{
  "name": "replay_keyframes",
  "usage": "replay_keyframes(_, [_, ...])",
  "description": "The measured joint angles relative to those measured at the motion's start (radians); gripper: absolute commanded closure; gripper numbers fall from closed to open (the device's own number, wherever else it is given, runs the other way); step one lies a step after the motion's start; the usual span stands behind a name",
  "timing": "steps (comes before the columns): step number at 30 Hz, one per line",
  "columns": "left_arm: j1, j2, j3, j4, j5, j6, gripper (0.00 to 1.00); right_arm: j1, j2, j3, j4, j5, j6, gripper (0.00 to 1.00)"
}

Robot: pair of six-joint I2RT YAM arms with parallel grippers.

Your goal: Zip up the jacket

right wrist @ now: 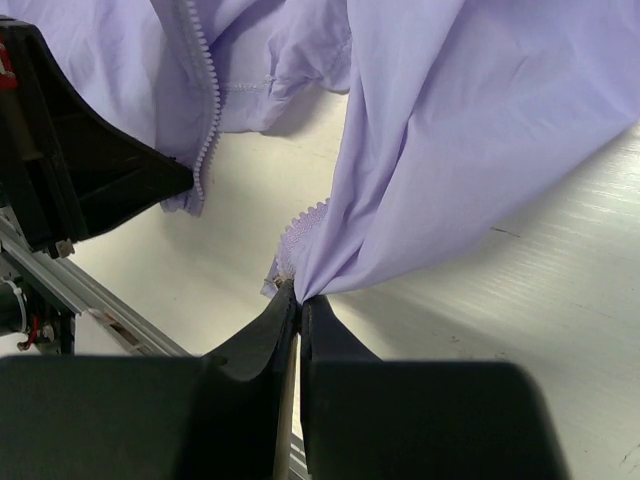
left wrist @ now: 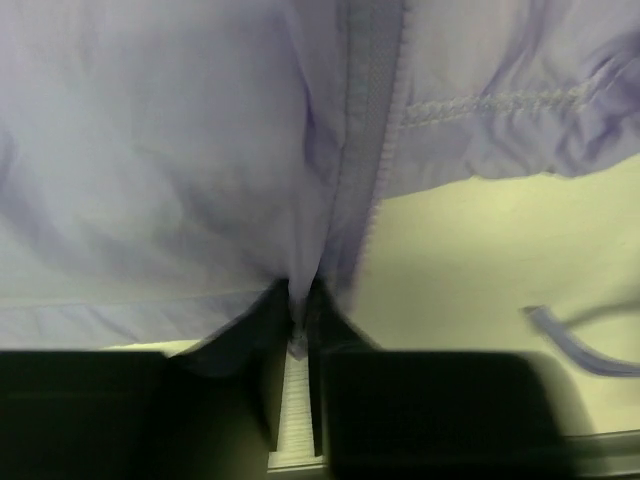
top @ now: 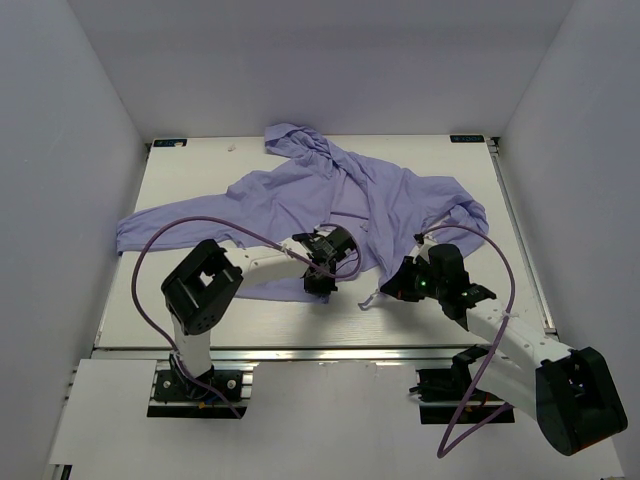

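The lavender hooded jacket [top: 330,200] lies spread on the white table, hood at the back, front open at the bottom. My left gripper [top: 320,280] is shut on the bottom corner of the jacket's left front panel, beside its zipper tape [left wrist: 372,120]. My right gripper [top: 392,290] is shut on the bottom corner of the right front panel [right wrist: 450,150], where the toothed zipper edge [right wrist: 300,222] ends. The two zipper edges are apart, with bare table between them. The left gripper body [right wrist: 70,170] shows in the right wrist view.
The table's front edge with its metal rail [top: 320,352] runs just below both grippers. A sleeve [top: 150,228] stretches to the table's left side. The end of the zipper tape sticks out of my right gripper above the table. Grey walls enclose the table.
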Motion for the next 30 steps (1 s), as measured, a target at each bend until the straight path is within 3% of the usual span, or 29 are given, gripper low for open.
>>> replay_keyframes(12, [-0.001, -0.042, -0.008, 0.050, 0.002, 0.037, 1.00, 0.000, 0.000, -0.009, 0.139, -0.133, -0.019, 1.00])
replay_keyframes(17, [-0.002, -0.233, -0.014, 0.095, -0.020, 0.082, 1.00, 0.000, 0.000, -0.009, 0.264, -0.229, -0.021, 1.00])
replay_keyframes(23, [-0.003, -0.594, -0.108, 0.325, -0.016, 0.145, 1.00, 0.000, -0.010, -0.010, 0.442, -0.311, 0.023, 1.00])
replay_keyframes(30, [-0.003, -0.636, -0.228, 0.444, -0.013, 0.186, 1.00, 0.000, -0.014, -0.012, 0.623, -0.362, 0.086, 1.00])
